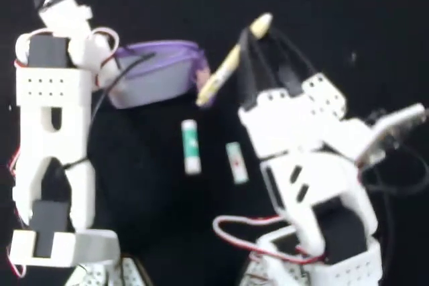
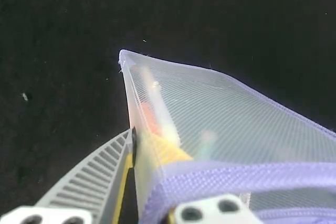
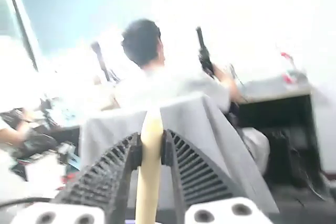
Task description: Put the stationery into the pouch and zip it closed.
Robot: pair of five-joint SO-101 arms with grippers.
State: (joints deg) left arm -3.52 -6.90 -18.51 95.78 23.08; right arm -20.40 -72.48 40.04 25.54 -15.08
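Note:
A clear mesh pouch [image 1: 151,75] with a purple zip edge lies at the back left of the black table. My left gripper [image 1: 110,65] is shut on its edge. The left wrist view looks along the pouch [image 2: 226,124], held in my left gripper [image 2: 142,150], with orange and yellow items blurred inside. My right gripper [image 1: 251,41] is raised just to the right of the pouch, shut on a yellow pen [image 1: 224,72] that slants down toward the pouch's opening. In the right wrist view the pen [image 3: 149,182] stands between the shut fingers of the right gripper [image 3: 151,140].
A green-and-white stick [image 1: 191,147] and a small white-and-green eraser-like piece [image 1: 236,162] lie on the table [image 1: 375,45] between the two arms. Red cables loop near the right arm's base.

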